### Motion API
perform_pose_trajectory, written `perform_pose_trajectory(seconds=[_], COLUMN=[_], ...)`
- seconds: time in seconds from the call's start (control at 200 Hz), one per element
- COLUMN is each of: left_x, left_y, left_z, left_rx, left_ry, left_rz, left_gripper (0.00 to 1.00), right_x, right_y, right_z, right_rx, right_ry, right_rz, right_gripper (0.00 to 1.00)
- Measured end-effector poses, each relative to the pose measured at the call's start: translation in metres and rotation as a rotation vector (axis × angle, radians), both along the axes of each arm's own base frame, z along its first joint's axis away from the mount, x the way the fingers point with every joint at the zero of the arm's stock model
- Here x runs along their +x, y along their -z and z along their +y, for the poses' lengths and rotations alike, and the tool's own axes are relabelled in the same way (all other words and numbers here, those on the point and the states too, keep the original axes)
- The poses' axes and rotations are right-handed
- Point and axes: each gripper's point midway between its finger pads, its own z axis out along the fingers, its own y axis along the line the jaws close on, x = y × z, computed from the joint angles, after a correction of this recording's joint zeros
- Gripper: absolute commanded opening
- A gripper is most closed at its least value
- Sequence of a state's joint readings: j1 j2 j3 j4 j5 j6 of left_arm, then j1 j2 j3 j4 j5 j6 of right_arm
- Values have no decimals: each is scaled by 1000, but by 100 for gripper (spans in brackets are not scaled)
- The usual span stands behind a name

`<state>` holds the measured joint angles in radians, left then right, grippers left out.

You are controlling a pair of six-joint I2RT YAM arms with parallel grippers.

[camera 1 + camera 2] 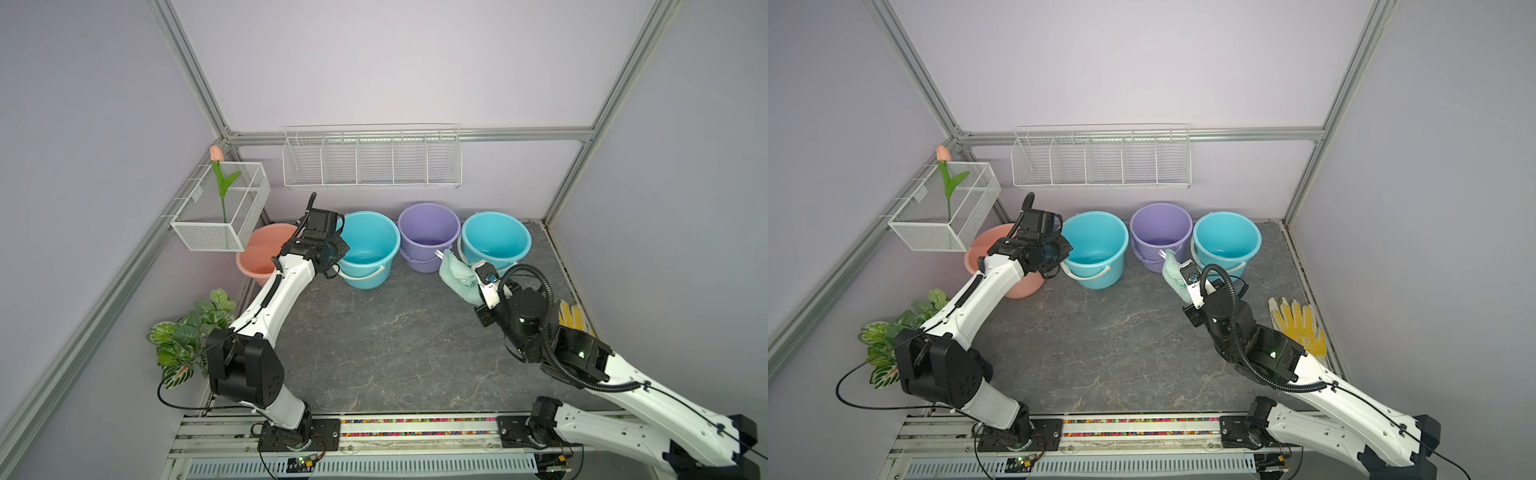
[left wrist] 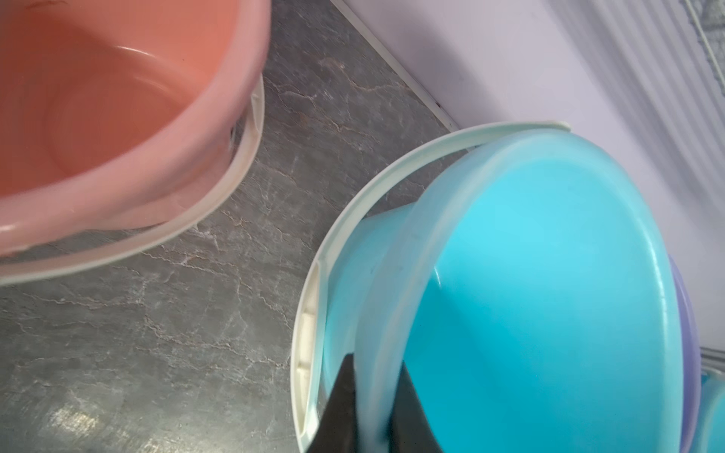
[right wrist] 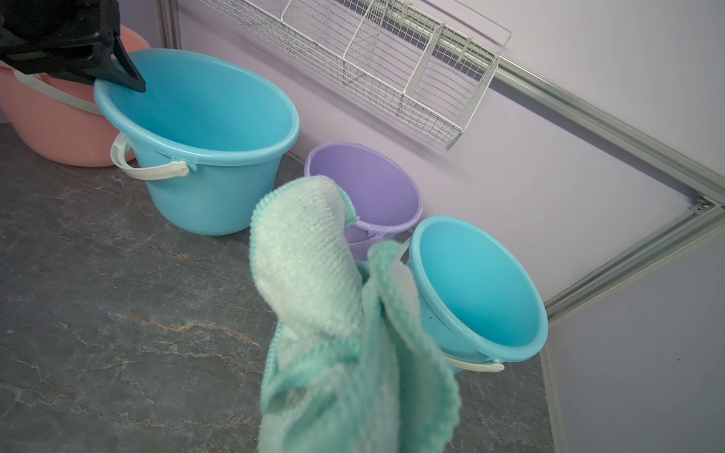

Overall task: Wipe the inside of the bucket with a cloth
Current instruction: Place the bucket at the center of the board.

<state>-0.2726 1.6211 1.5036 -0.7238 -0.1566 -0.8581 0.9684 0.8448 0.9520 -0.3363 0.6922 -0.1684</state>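
**Operator:** Where is the cloth?

**Describer:** Take the back wall as twelve o'clock on the table (image 1: 395, 345). The cloth (image 1: 454, 275) is at about one o'clock, held up just in front of the purple bucket (image 1: 428, 232) and beside the right-hand teal bucket (image 1: 494, 243). Your right gripper (image 1: 473, 277) has it pinched. The fingers are closed tight and buried in the folds. I cannot tell whether the lowest fold clears the surface.

**Operator:** And the left side?

**Describer:** Your left gripper (image 2: 376, 412) is at eleven o'clock. It is clamped on the rim of the left teal bucket (image 3: 204, 113), one finger inside the wall and one outside. I judge that this is the bucket to wipe, steadied for you.

**Operator:** How will the cloth handle?

**Describer:** It looks like soft, light terry, and it flops in a loose bunch in the right wrist view. Expect it to drape and crumple, with no stiffness of its own to push with. A hold on the bunched middle should leave a pad beyond your fingertips to press against the wall. The bucket looks like smooth, thin plastic, so it will probably slide or tip if the left grip lets go.

**Operator:** Anything else nearby?

**Describer:** A yellow glove (image 1: 1298, 326) lies at three o'clock, well apart from the cloth.
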Motion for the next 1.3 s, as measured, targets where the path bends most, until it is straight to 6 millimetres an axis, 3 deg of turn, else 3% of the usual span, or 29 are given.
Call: perform_pose_trajectory(seconds=[0.14,0.47,0.6,0.665,0.85,1.06,1.16,1.3], left_x=[26,87,106,113,115,115,112,96], left_y=[6,39,42,41,42,37,24,-11], left_z=[6,-6,-10,-11,-13,-14,-13,-11], left_rx=[10,-15,-35,-41,-43,-47,-46,-38], left_ry=[-45,-100,-119,-123,-124,-114,-104,-92], left_rz=[6,39,31,24,33,22,0,-56], left_gripper=[0,0,0,7,32,52,57,62], right_x=[-2,-4,-5,-5,-6,-6,-5,-5], right_y=[-4,-10,-12,-12,-13,-21,-26,-25], right_z=[-4,-6,-7,-8,-9,-8,-8,-6], right_rx=[8,8,14,15,21,31,39,37], right_ry=[1,1,2,3,4,3,3,-1], right_rz=[-2,0,0,2,1,-6,-12,-9], right_gripper=[7,7,7,7,7,7,7,7])
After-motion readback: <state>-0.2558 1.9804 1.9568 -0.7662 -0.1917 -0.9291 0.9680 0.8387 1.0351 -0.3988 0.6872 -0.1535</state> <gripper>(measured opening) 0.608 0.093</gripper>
